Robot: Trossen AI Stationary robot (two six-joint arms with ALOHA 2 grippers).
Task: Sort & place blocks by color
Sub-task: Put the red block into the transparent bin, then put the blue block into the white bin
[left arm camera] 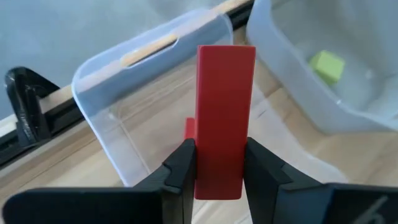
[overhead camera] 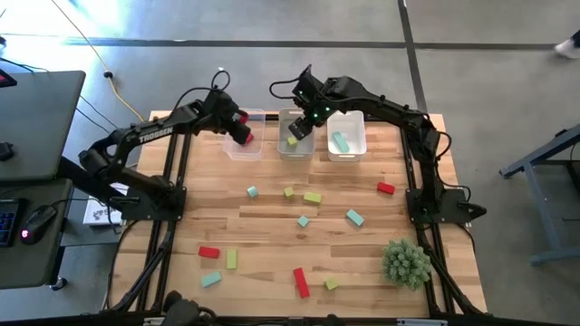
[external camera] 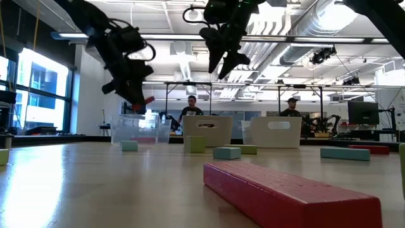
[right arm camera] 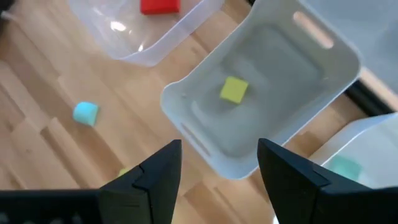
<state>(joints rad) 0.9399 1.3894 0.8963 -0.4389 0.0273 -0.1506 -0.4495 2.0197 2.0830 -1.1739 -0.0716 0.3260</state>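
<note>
My left gripper point(overhead camera: 243, 136) hangs over the left clear bin point(overhead camera: 256, 148), shut on a red bar point(left arm camera: 222, 93). Another red block point(left arm camera: 189, 127) lies in that bin, mostly hidden behind the bar. My right gripper point(right arm camera: 217, 163) is open and empty above the middle bin point(right arm camera: 311, 81), which holds a yellow-green cube point(right arm camera: 234, 89). The right bin point(overhead camera: 357, 143) holds a teal block point(overhead camera: 340, 141). Several red, yellow-green and teal blocks lie flat on the table, among them a red bar point(overhead camera: 300, 282) and a teal cube point(overhead camera: 252, 191). My left gripper pinches the red bar between its two fingers point(left arm camera: 183, 168) on the bar's two long side faces, near one end point(left arm camera: 217, 180). The bar runs across the fingers and sticks out well to one side of them. The fingers slant down from above. The bar is lifted clear over the left bin.
A spiky green fake plant point(overhead camera: 406, 263) stands at the table's near right corner. The three bins sit side by side at the far edge. Loose blocks spread over the middle and near part of the table. People stand in the room behind point(external camera: 191, 107).
</note>
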